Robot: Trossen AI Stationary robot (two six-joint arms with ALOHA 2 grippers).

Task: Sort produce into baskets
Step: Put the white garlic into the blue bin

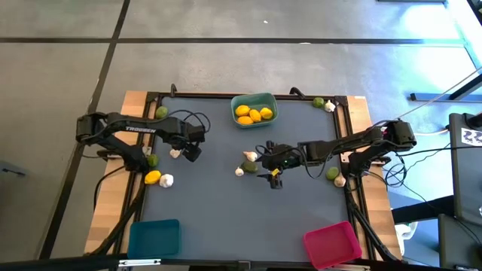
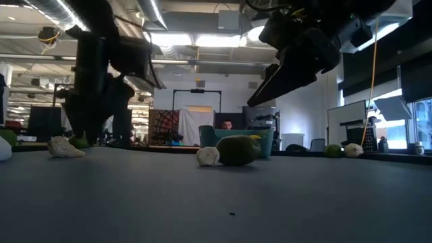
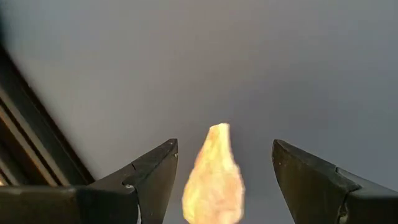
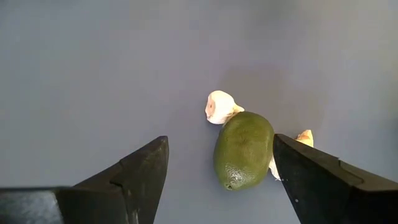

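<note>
My left gripper (image 1: pixel 181 153) is open at the table's left, low over a white garlic bulb (image 1: pixel 175 153). In the left wrist view the bulb (image 3: pixel 213 177) lies on the mat between the spread fingers, apart from both. My right gripper (image 1: pixel 260 162) is open near the table's middle. Its fingers are well above a green lime (image 4: pixel 244 149) that lies on the mat. One garlic bulb (image 4: pixel 219 107) touches the lime, and another (image 4: pixel 305 138) lies behind it. The teal basket (image 1: pixel 271 102) at the far edge holds four lemons (image 1: pixel 254 114).
A blue basket (image 1: pixel 154 237) stands at the near left and a pink-red one (image 1: pixel 331 243) at the near right. A lime (image 1: pixel 153 159), a lemon (image 1: pixel 153 178) and garlic (image 1: pixel 166 181) lie by the left frame. A lime (image 1: pixel 332 174) and garlic (image 1: pixel 340 181) lie by the right frame.
</note>
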